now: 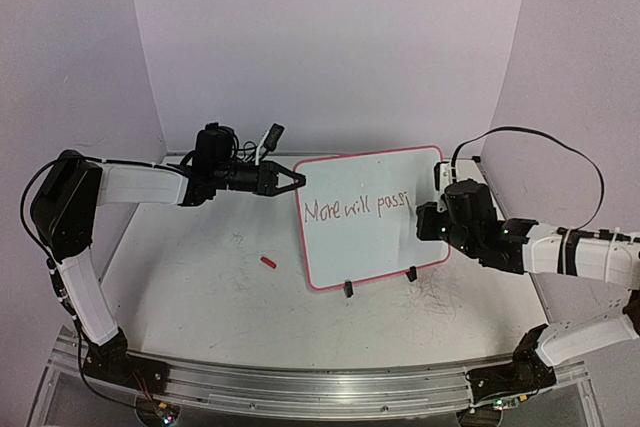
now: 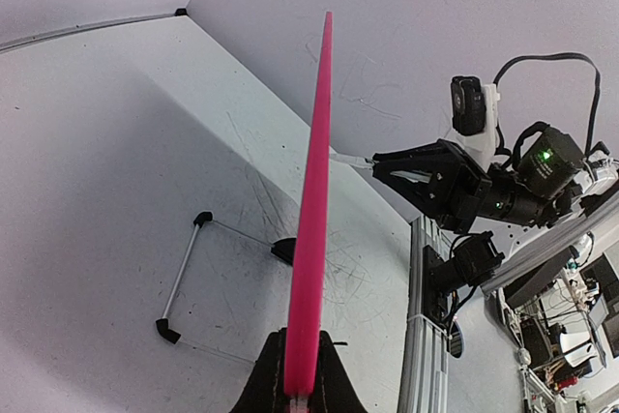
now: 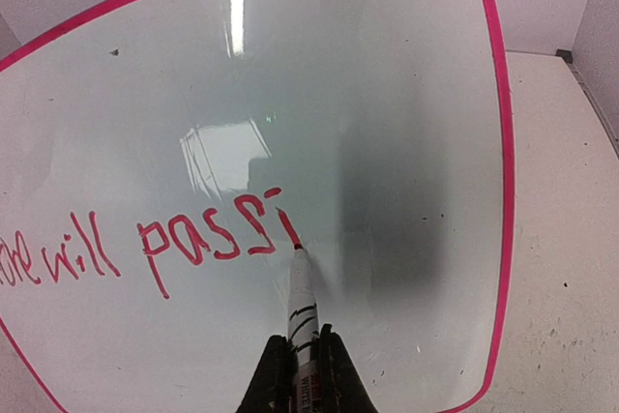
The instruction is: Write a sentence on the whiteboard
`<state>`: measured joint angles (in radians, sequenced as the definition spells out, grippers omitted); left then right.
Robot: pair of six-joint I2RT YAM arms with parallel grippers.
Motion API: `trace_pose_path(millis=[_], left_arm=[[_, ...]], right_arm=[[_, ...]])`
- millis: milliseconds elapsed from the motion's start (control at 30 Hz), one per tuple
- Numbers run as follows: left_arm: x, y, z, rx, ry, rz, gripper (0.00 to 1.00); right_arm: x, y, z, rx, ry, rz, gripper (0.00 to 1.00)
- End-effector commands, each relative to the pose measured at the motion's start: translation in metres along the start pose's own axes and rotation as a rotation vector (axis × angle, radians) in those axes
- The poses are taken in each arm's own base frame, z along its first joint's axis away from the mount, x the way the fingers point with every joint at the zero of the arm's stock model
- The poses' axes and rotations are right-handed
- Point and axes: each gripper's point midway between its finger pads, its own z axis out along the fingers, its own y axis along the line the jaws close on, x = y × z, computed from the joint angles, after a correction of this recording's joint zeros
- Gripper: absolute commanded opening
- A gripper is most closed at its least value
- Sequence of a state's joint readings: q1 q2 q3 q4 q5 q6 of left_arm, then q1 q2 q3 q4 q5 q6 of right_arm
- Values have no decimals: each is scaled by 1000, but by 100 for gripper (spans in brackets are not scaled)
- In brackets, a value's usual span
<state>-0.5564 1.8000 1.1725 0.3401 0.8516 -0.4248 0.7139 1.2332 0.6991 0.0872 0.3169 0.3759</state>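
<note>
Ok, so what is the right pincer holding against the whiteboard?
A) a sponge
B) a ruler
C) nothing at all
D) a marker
D: the right pincer is shut on a white marker, and its tip touches the whiteboard at the end of the red lettering.

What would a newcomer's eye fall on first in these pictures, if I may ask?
The upright, pink-rimmed whiteboard stands mid-table, with a red sentence begun across it. The right hand holds a marker whose tip touches the last letter, while the left hand clamps the board's opposite edge. A small red piece lies on the table beside the board, on the left arm's side.
</note>
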Motion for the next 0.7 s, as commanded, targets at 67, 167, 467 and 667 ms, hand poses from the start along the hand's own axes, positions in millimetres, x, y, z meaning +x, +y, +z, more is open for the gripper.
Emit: trace_pose_path(millis=[67, 167, 467, 667], left_arm=[[-4, -14, 2, 4, 12, 0, 0], [-5, -15, 2, 5, 11, 2, 0], [-6, -16, 1, 4, 8, 7, 0], [-5, -15, 2, 5, 10, 4, 0]], right_arm=[[-24, 6, -12, -37, -55, 37, 0], [-29, 4, -9, -23, -68, 35, 0], [-35, 3, -2, -5, -83, 27, 0], [-41, 4, -2, -4, -96, 21, 0]])
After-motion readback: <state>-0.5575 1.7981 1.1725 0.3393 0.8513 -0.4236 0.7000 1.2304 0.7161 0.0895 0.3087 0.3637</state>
